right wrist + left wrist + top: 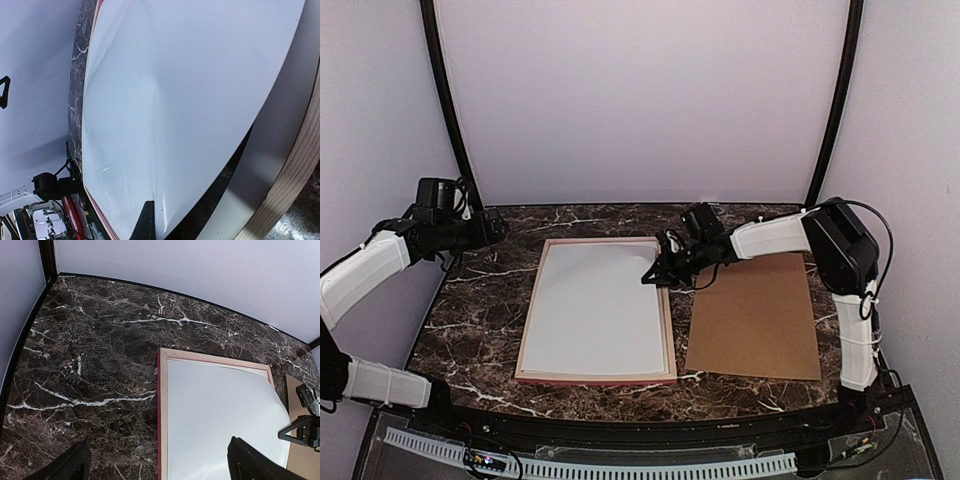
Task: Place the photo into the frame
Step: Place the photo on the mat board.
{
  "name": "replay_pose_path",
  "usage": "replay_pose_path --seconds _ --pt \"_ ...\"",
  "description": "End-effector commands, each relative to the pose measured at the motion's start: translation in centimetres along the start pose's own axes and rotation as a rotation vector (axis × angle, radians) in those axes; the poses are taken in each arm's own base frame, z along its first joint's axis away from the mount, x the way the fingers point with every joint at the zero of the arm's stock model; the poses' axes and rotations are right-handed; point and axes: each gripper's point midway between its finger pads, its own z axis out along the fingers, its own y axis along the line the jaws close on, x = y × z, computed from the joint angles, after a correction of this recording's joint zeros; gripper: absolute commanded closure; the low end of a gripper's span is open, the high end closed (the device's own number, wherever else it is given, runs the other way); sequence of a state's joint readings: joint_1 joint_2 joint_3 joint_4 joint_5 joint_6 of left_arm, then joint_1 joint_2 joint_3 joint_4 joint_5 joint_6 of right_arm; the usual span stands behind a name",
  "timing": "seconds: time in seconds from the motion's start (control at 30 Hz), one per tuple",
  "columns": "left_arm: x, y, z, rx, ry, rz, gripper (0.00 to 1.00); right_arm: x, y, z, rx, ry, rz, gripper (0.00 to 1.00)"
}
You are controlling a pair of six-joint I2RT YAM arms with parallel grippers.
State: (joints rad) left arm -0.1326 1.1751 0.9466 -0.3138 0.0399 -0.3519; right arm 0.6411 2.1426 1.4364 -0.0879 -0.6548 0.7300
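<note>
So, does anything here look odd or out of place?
Yes: one far corner of the photo bows up off the frame, pinched in the right end effector; the rest lies flat inside.

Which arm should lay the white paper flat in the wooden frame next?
Right. The right claw pinches the lifted corner of the white paper print above the pale wooden frame; the left claw hangs open elsewhere.

I see my left gripper with its black fingers wide apart at the bottom edge, above the dark marble table veined white. The thin rectangular wooden frame lies pale side up, pink along its outer edge. In it rests the photo, a plain white paper sheet, its right corner bowed up at the black right gripper, beside flat brown cardboard.
</note>
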Motion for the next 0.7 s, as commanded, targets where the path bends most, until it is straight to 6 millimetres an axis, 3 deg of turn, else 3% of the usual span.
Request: replay_pose_path --seconds 0.0,0.23,0.67 --pt "0.34 -0.43 0.34 0.035 0.008 -0.006 0.02 -0.87 -0.45 -0.22 0.029 -0.016 -0.028 1.0" --pt "0.78 -0.52 0.61 0.042 0.022 -0.006 0.02 -0.82 -1.02 0.21 0.035 -0.014 -0.017 0.97" --pt "1.25 -0.84 0.88 0.053 0.031 -0.006 0.01 -0.81 -0.81 -0.1 0.034 -0.024 -0.005 0.79"
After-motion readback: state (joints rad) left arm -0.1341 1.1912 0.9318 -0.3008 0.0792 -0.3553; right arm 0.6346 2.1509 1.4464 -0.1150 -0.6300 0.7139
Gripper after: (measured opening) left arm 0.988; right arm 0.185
